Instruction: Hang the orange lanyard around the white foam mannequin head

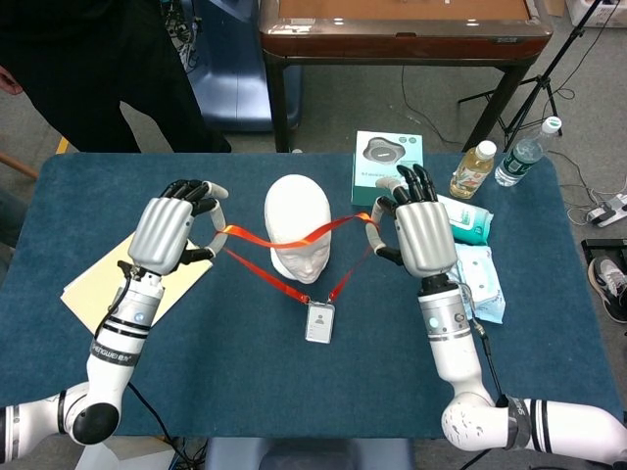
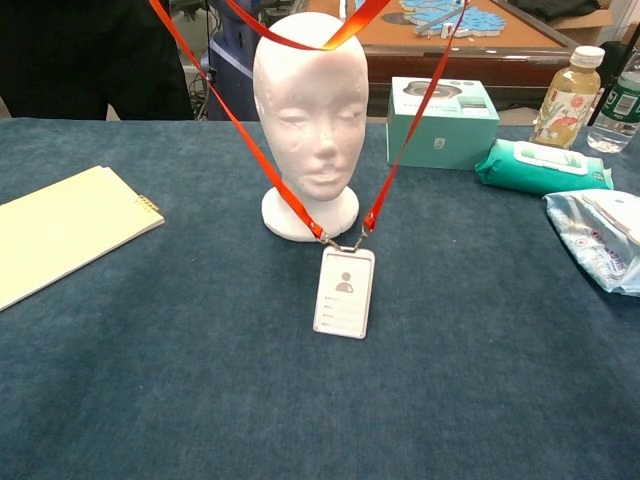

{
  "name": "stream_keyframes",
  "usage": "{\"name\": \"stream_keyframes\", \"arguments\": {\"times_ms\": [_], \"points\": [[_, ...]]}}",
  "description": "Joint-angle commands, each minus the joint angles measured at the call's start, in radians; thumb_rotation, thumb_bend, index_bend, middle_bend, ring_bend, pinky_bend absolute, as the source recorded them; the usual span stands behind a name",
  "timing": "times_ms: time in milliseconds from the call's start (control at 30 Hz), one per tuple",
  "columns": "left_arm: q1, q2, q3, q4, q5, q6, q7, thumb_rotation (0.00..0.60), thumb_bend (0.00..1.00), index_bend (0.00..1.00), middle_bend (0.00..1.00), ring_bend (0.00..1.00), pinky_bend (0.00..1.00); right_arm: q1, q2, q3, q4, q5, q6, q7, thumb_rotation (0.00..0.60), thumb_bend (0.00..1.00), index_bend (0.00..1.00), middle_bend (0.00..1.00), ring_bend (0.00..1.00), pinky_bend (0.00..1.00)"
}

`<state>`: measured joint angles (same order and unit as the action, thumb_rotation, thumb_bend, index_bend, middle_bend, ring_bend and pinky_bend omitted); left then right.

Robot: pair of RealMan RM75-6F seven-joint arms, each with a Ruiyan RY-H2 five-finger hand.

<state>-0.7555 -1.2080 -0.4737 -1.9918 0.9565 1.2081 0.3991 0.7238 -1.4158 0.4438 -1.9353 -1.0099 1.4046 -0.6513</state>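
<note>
While the orange lanyard (image 1: 294, 240) is stretched above the white foam mannequin head (image 1: 298, 227), its strap is pinched at one end by the left hand (image 1: 167, 233) and at the other by the right hand (image 1: 423, 233), the remaining fingers being spread. Its far run crosses the crown; the ID badge (image 2: 344, 292) dangles in front of the base. The ribbon is judged limp, light and slippery, best held wide apart near its upper run. The foam head is judged light and easily tipped.
</note>
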Motion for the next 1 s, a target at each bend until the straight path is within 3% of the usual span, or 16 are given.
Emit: {"name": "stream_keyframes", "arguments": {"times_ms": [33,533,1000], "points": [[-0.033,-0.007,-0.014,0.027,-0.048,-0.015,0.012,0.6,0.36,0.62,0.33,0.23,0.18,0.013,-0.004,0.015,0.018,0.021,0.005,-0.009,0.6,0.55,0.63,0.28,0.11,0.04],[-0.163,-0.029,-0.037,0.19,-0.248,-0.077,0.061,0.6,0.36,0.62,0.33,0.23,0.16,0.079,-0.032,0.075,0.149,0.157,-0.022,-0.005,0.6,0.55,0.63,0.28,0.11,0.04],[-0.27,-0.088,-0.027,0.358,-0.373,-0.133,0.089,0.6,0.36,0.62,0.33,0.23,0.14,0.165,-0.089,0.109,0.281,0.259,-0.038,-0.03,0.6,0.56,0.63,0.28,0.11,0.04]]}}
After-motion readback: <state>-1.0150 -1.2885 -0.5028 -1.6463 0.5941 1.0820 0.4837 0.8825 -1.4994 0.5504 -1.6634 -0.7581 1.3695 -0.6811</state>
